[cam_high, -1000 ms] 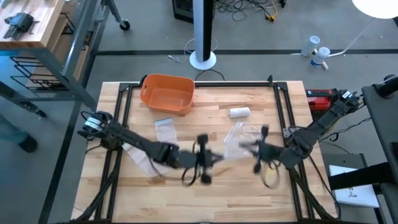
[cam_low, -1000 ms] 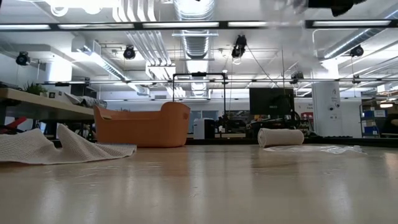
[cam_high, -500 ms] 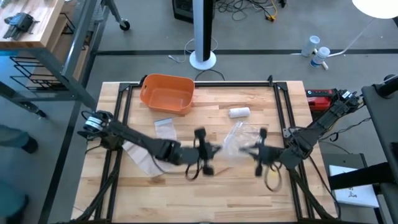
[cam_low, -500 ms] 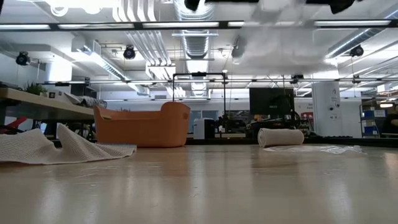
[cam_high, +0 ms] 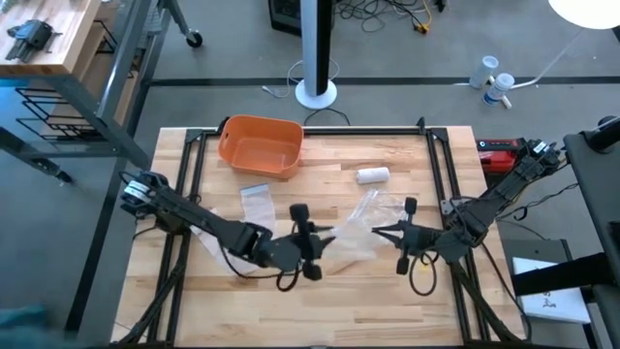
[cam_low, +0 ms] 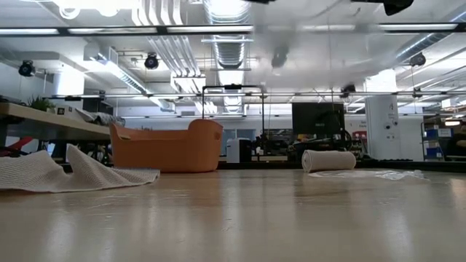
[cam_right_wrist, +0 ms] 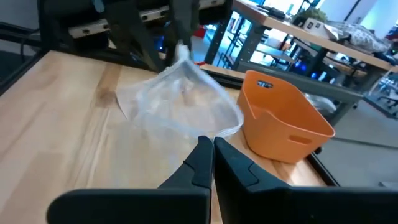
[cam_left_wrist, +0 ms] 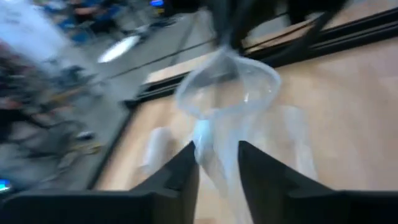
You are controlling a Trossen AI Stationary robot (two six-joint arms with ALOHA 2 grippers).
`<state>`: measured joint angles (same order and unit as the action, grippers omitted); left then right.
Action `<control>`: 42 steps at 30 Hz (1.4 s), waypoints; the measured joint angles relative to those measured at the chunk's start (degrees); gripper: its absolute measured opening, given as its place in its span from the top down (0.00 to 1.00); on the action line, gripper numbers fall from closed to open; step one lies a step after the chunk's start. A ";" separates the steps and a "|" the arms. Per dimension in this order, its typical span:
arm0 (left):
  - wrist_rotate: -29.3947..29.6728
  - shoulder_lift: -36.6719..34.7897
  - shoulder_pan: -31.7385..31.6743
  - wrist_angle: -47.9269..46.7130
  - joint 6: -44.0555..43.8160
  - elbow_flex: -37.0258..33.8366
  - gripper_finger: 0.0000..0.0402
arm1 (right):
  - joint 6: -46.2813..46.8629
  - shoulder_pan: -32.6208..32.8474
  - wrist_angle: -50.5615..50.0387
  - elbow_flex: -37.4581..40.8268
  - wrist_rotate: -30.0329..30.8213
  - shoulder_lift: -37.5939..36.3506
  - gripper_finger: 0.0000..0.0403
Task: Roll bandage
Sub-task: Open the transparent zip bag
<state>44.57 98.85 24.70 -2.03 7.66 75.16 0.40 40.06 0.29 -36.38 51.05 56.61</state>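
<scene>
A clear plastic bag (cam_high: 356, 231) hangs above the table's middle, spanning between my two grippers. My left gripper's fingers are parted around its left end and my right gripper (cam_high: 395, 233) is shut on its right end. A rolled white bandage (cam_high: 373, 175) lies on its side on the table beyond them, also seen in the low view (cam_low: 329, 160). A loose strip of white mesh bandage (cam_high: 217, 248) lies crumpled on the table's left part, under the left arm. My left gripper has the bag's bunched, narrow end (cam_left_wrist: 215, 147) between its two fingers, coming level from the table's left. The bag widens away from the fingers toward the other gripper, clear of the table. My right gripper pinches the bag's opposite edge (cam_right_wrist: 215, 132) between its shut fingertips, level from the table's right. The film spreads out from there toward the left gripper, lifted off the wood.
An orange bin (cam_high: 260, 145) stands at the far left of the table. A small flat plastic bag (cam_high: 257, 202) lies in front of the rolled bandage. Black frame rails (cam_high: 441, 184) run along the table's sides.
My left gripper has moved a little toward the table's far-left. The bag's left end has gone with it. The bag, bunched near the right gripper a second ago, now stretches out between the two grippers.
</scene>
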 joint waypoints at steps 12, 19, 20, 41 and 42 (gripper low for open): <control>-3.31 0.85 3.44 17.08 7.70 0.00 0.47 | 2.60 0.01 -0.06 0.00 -0.05 -0.28 1.00; -3.72 2.38 0.56 13.75 2.45 0.00 0.50 | 2.63 0.01 -0.04 0.00 -0.05 -0.28 1.00; -4.56 2.66 0.29 13.82 2.21 0.00 0.50 | 2.63 -0.04 -0.04 0.00 -0.05 -0.28 1.00; -6.27 13.64 -3.51 -7.61 -3.47 13.39 0.59 | 1.90 -2.98 6.09 0.02 -8.79 2.53 1.00; -7.71 13.64 -3.58 -7.44 -3.81 13.42 0.60 | 1.46 -2.96 6.50 0.02 -9.43 2.48 1.00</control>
<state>36.86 112.49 21.12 -9.46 3.85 88.58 1.86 37.10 6.79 -36.36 41.63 59.10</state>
